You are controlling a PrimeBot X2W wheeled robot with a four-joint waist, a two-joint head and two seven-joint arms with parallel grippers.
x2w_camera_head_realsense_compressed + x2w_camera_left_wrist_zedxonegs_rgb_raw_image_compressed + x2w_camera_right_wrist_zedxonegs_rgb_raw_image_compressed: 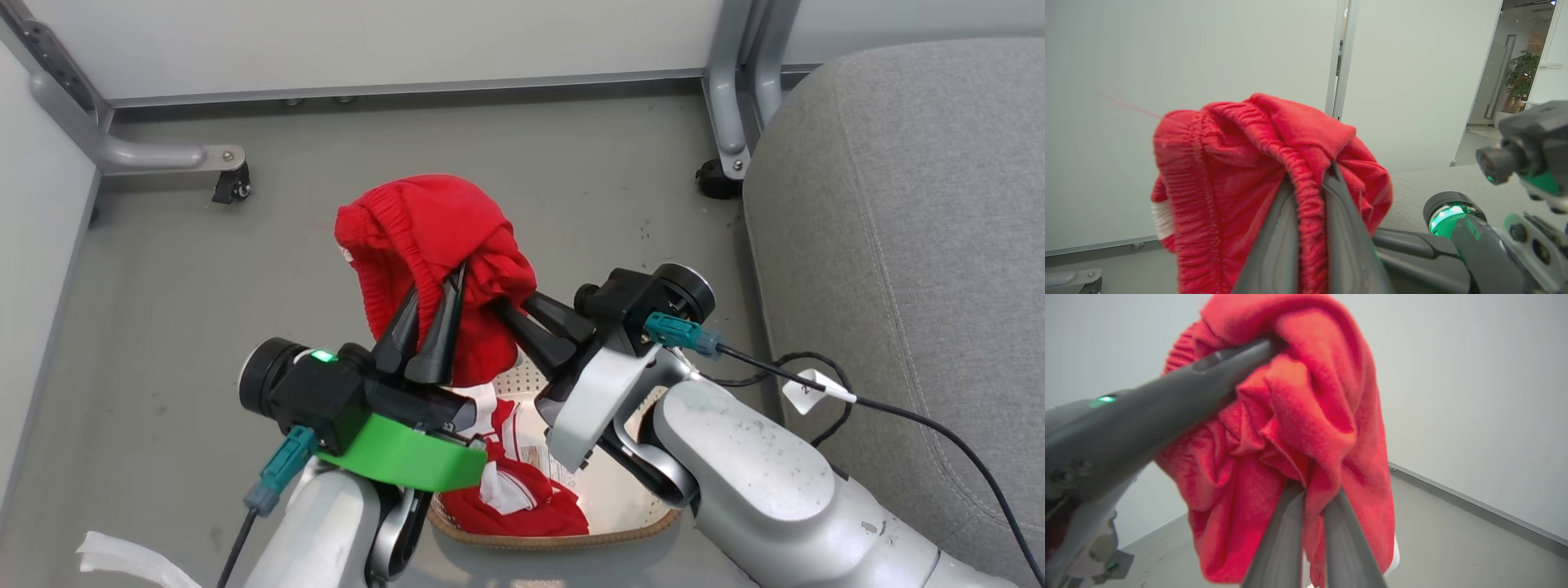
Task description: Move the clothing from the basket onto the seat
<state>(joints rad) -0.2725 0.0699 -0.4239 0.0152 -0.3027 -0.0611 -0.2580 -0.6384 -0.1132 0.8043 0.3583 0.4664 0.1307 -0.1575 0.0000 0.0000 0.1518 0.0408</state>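
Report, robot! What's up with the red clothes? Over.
Left gripper, right gripper: both shut on one garment, above the basket. Other garment inside it. Seat unobstructed.

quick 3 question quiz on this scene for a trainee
1. True or false: the left hand and the right hand are both shut on the lifted garment.
2. Where is the other garment? A) on the seat B) in the basket C) held by the left hand
3. Fill in: in the head view the seat lies on the robot's ____ side.
Key: 1 true; 2 B; 3 right
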